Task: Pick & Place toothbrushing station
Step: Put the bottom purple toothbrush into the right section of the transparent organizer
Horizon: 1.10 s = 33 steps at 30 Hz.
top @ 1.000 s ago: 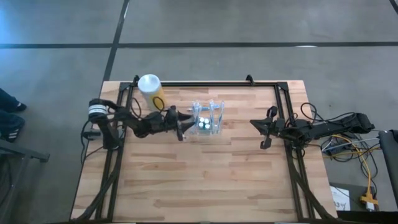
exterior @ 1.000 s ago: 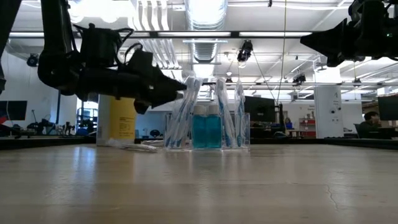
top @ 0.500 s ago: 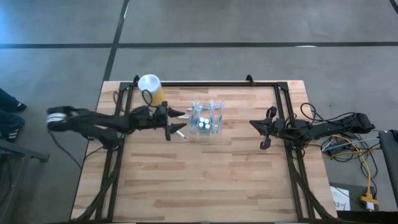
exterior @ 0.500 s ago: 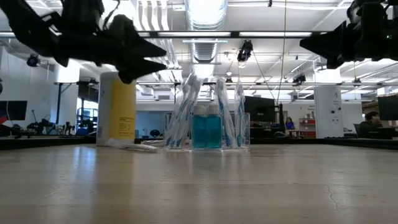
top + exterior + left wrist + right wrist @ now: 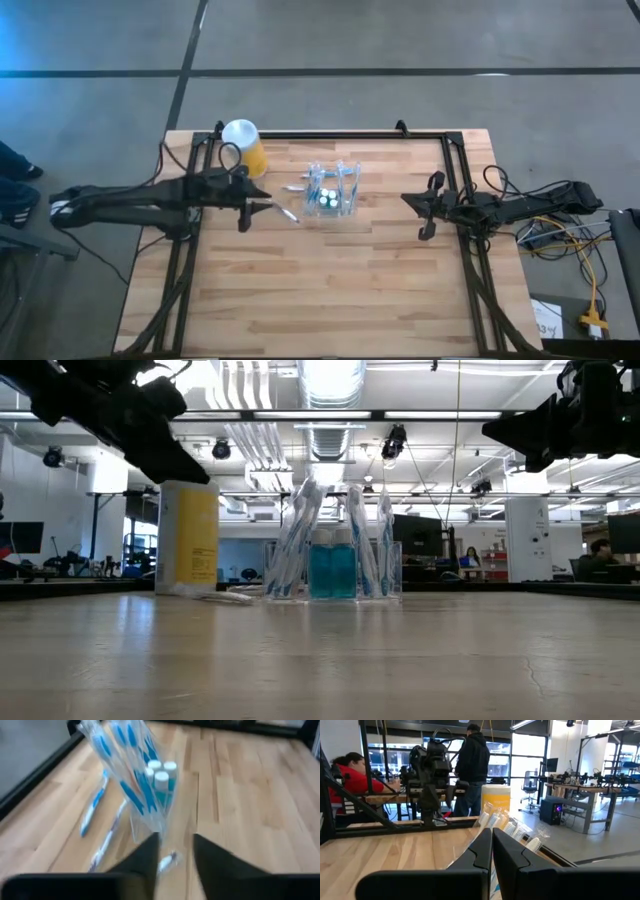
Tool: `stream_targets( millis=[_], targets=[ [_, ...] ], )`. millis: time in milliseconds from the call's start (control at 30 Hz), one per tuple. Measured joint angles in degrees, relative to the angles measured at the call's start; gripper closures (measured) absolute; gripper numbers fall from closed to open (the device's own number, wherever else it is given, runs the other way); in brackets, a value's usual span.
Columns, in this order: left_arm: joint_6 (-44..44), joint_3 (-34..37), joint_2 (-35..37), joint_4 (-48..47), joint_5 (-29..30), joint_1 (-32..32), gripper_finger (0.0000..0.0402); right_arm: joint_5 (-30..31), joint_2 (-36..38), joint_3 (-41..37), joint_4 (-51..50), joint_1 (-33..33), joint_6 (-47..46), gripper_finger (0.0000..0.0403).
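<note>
The left gripper (image 5: 262, 207) hangs above the tabletop (image 5: 330, 290), fingers spread and holding nothing. Just ahead of it, apart, stands the toothbrushing station (image 5: 331, 191), with loose toothbrushes (image 5: 92, 807) lying between them. The right gripper (image 5: 418, 211), pressed together and empty, waits well off the station's far side.

Two slim blk arms, blk cables; left arm (image 5: 150, 200) w/ white band.

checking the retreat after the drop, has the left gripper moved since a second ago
Yes. In the high view the left gripper has pulled back from the toothbrushing station, toward the table's left edge, now level with the yellow canister.
</note>
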<state>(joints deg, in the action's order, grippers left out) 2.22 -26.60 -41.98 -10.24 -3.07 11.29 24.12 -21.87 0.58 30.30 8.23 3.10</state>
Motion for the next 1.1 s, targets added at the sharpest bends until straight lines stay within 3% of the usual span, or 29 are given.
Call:
stream_targets(
  millis=[100,200,500,867,933,1100],
  targets=[
    [-1.11,-1.31,-1.47,-2.74,-0.55,0.00,0.0367,0.01,0.00,0.00,0.02,0.00,-0.13,0.0394],
    [-2.20,-2.18,-3.51,-4.03,-0.57,0.00,0.0388,0.02,-0.02,-0.02,0.02,0.00,-0.12,0.0394],
    [-5.16,-6.71,-13.70,-13.00,2.64,0.00,0.0343,0.02,-0.02,0.00,0.09,0.00,-0.12,0.0394],
    [-16.77,-10.66,-24.75,-17.40,-0.92,0.13,0.0230,0.00,-1.48,-0.01,-0.01,0.00,-2.92,0.0394],
    [-19.19,-10.96,-27.14,-18.29,1.47,0.15,0.0211,0.00,-1.98,-0.02,0.11,0.00,-3.13,0.0394],
    [-23.90,-12.33,-31.89,-18.44,15.04,0.27,0.0187,0.00,-3.05,-0.02,0.24,0.01,-4.92,0.0394]
  ],
)
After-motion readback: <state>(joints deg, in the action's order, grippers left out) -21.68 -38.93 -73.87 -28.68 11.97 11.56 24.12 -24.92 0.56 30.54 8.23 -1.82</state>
